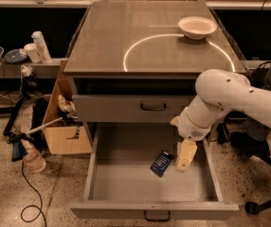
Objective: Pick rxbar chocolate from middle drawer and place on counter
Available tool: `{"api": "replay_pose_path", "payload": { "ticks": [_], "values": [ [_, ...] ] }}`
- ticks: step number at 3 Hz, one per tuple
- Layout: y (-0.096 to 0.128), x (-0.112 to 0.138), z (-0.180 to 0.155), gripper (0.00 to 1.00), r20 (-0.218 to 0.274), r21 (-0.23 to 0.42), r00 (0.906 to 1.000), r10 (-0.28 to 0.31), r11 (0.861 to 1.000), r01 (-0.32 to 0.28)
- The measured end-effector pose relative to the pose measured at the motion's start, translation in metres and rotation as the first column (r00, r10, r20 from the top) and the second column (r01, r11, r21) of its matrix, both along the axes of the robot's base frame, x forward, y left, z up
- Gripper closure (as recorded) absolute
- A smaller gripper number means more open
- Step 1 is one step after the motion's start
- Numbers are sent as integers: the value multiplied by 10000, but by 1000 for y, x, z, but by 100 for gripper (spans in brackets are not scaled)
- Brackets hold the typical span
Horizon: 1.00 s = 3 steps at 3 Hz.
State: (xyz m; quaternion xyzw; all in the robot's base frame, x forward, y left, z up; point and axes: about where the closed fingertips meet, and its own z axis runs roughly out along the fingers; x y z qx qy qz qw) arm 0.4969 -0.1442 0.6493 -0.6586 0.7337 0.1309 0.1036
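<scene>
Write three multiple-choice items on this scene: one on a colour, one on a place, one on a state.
1. What colour is the bowl on the counter?
A) white B) red C) green
2. Where does the rxbar chocolate lie?
A) on the counter B) in the bowl C) on the floor of the middle drawer
3. The middle drawer is:
A) shut B) pulled open C) lifted out onto the ground

Answers:
1 A: it shows pale white against the grey-brown top.
2 C: the dark bar lies on the grey drawer floor, and the gripper hangs close beside it.
3 B: its whole floor shows in front of the cabinet.
</scene>
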Motion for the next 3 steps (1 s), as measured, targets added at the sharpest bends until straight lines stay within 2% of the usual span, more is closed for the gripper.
{"api": "replay_pose_path", "payload": {
  "ticks": [1, 2, 3],
  "values": [
    [0, -4, -11, 0, -333, -29, 9994, -135, 9999, 134],
    [-10, 6, -26, 0, -115, -672, 9908, -1349, 9887, 1338],
    [-15, 21, -31, 0, 193, -783, 9664, -2563, 9632, 2570]
  ]
}}
